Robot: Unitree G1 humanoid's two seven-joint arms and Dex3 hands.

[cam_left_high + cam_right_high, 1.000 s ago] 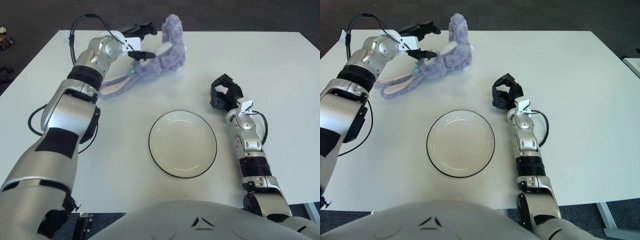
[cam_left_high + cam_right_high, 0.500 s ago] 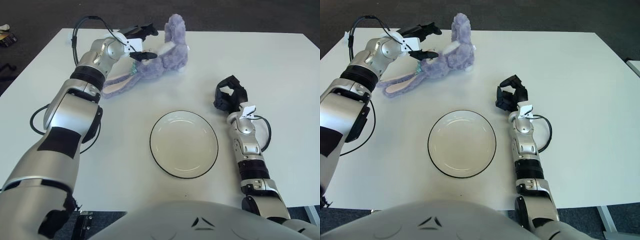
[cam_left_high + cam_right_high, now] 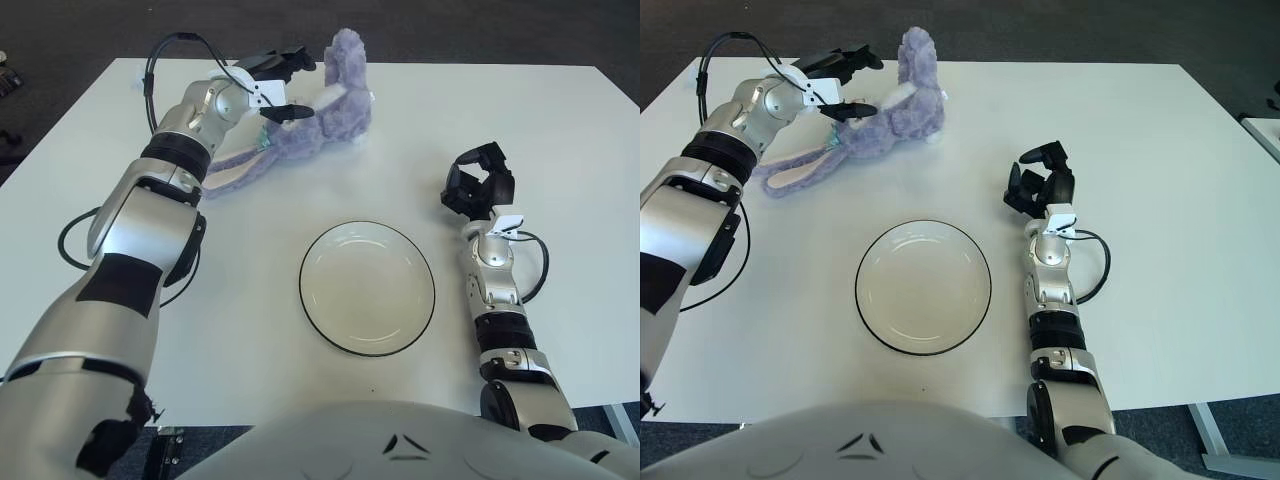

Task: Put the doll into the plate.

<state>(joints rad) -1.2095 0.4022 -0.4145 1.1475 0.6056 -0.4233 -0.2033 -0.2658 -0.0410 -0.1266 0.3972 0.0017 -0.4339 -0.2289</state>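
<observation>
The doll [image 3: 325, 115] is a purple plush rabbit lying at the far left of the white table [image 3: 560, 120], its long ears [image 3: 232, 172] trailing toward me. My left hand [image 3: 289, 86] is at the doll's left side. Its fingers [image 3: 288, 58] are spread, one above the plush and one against it, with no closed hold. The empty white plate [image 3: 367, 288] with a dark rim sits at the table's middle, nearer to me. My right hand [image 3: 478, 182] is held up right of the plate, fingers curled, holding nothing.
A black cable [image 3: 170, 45] loops off my left forearm above the table's far left corner. Another cable [image 3: 68, 240] hangs by my left upper arm. Dark floor surrounds the table.
My right hand has shifted to the right, away from the plate, with its forearm swinging more upright. The left hand stays at the doll, which has barely moved.
</observation>
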